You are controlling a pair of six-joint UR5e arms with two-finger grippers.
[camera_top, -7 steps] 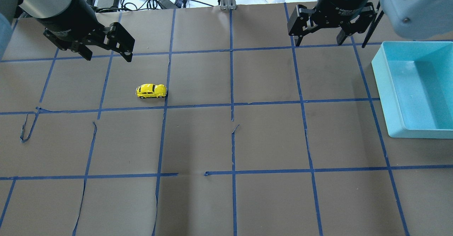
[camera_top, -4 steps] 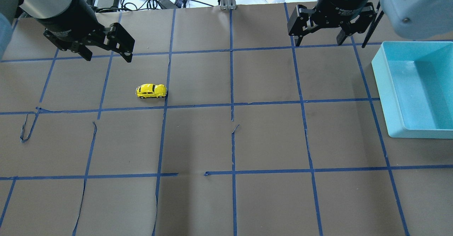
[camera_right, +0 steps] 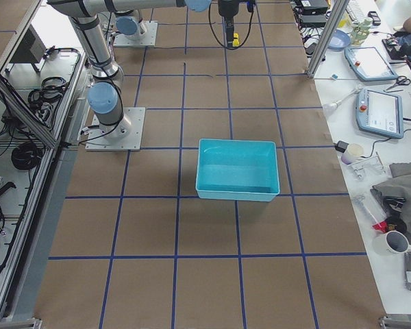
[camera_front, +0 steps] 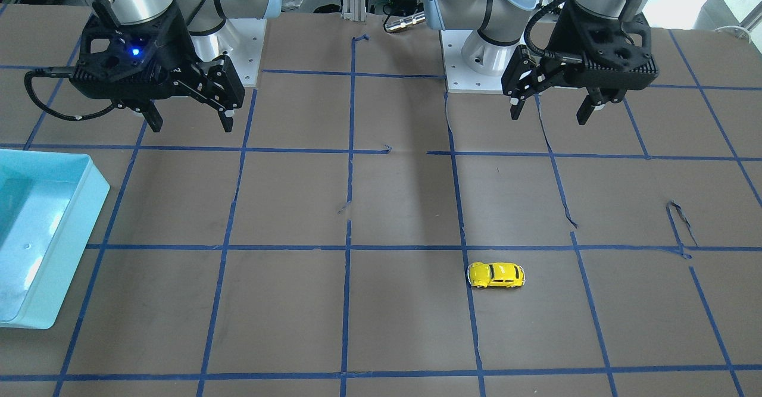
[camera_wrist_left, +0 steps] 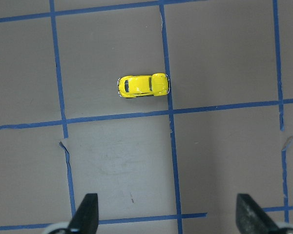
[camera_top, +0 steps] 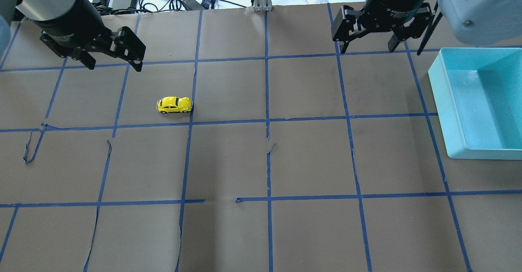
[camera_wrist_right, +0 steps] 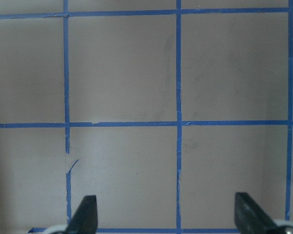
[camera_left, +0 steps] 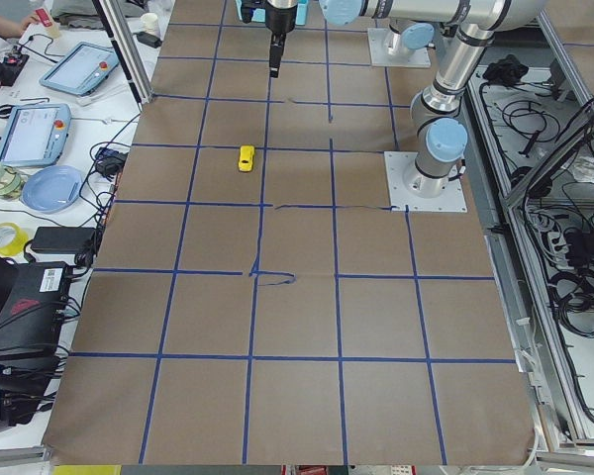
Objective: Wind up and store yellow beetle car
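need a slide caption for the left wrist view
Open left gripper hovering over the table, yellow beetle car sitting ungrasped ahead beside a blue tape line

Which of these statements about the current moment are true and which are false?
1. The yellow beetle car stands on its wheels on the table, held by neither arm. True.
2. The left gripper has its jaws shut on the car. False: the jaws stand open and empty, apart from the car.
3. The car lies inside the blue bin. False: the bin is empty, and the car is on the table on the left arm's side.
4. The right gripper hangs open over bare table. True.
5. The car is nearer the right gripper than the left one. False: it is much nearer the left gripper.
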